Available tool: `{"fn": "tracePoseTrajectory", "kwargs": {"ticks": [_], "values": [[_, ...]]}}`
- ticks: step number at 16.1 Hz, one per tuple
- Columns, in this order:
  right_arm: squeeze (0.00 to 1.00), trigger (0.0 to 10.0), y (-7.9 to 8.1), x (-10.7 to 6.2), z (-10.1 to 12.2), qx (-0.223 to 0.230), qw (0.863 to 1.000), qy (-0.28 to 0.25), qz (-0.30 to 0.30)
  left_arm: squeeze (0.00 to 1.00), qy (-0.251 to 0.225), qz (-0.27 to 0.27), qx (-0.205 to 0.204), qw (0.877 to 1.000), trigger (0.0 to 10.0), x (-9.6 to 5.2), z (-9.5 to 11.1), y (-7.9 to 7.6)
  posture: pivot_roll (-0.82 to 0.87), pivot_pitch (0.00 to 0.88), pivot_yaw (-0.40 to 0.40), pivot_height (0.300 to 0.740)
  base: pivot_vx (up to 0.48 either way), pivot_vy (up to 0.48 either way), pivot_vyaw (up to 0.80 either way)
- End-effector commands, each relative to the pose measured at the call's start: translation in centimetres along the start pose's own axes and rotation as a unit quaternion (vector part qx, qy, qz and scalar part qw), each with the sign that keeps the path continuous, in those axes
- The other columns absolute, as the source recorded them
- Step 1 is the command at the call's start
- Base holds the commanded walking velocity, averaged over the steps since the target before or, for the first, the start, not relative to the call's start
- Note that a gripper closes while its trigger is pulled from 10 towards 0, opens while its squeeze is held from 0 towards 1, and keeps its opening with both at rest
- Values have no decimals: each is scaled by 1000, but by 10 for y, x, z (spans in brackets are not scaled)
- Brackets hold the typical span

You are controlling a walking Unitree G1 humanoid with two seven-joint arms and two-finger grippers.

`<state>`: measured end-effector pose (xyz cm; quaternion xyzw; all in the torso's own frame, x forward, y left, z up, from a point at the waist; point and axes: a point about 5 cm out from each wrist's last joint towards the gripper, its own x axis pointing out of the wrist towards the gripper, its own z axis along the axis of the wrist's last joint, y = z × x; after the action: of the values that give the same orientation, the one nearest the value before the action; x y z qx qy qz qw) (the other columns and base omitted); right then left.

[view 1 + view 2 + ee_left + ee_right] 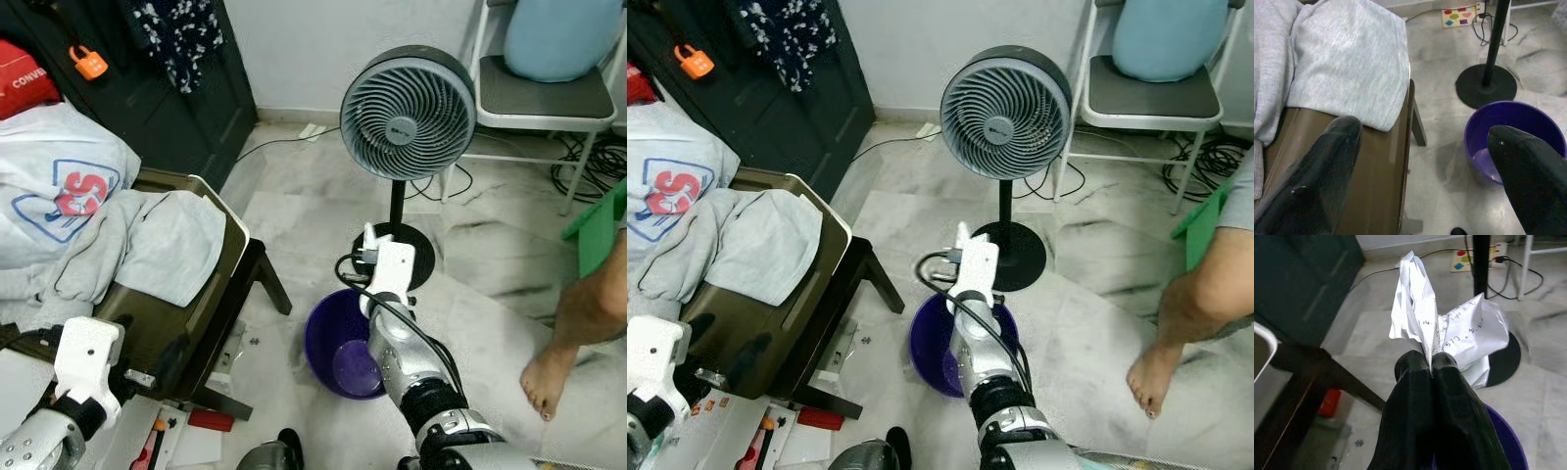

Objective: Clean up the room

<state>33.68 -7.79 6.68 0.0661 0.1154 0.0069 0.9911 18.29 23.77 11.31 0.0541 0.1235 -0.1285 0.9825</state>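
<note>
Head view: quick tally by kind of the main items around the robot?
Fan: 1
Purple basin: 1
Crumpled paper, pinched in the right gripper: 1
White chair: 1
Brown seat: 1
Grey sweatshirt: 1
Orange padlock: 1
Total: 7

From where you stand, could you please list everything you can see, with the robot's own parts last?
Crumpled paper: one, white, pinched in the right gripper above the bucket.
Bucket: one, purple, on the floor before the fan.
Fan: one, grey on black stand.
Chairs: two, one dark brown, left, one white, right.
Clothes: grey pile on the brown chair.
Padlock: one, orange, on the dark cabinet.
Person's leg: one, right.
Right gripper: shut.
Left gripper: open, beside the brown chair.
</note>
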Motion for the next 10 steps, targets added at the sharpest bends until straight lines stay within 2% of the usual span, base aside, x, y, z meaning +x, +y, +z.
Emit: {"fn": "tracePoseTrajectory", "kwargs": {"ticks": [1,3,5,10], "values": [[0,10000,24,-8,-10,11,999,11,37,0,16,13,4,1000,10000,-3,-4,6,78,205,175,740,0,0,0],[0,10000,29,-10,-12,9,999,13,40,0,16,14,4,1000,10000,-4,-4,6,81,202,173,740,0,0,0],[1000,10000,26,-10,-14,11,999,19,37,0,15,16,5,1000,10000,-4,-4,6,80,203,171,740,0,0,0],[1000,10000,18,-10,-16,10,999,19,35,0,12,15,2,1000,10000,-1,-4,4,72,202,168,740,0,0,0]]}}
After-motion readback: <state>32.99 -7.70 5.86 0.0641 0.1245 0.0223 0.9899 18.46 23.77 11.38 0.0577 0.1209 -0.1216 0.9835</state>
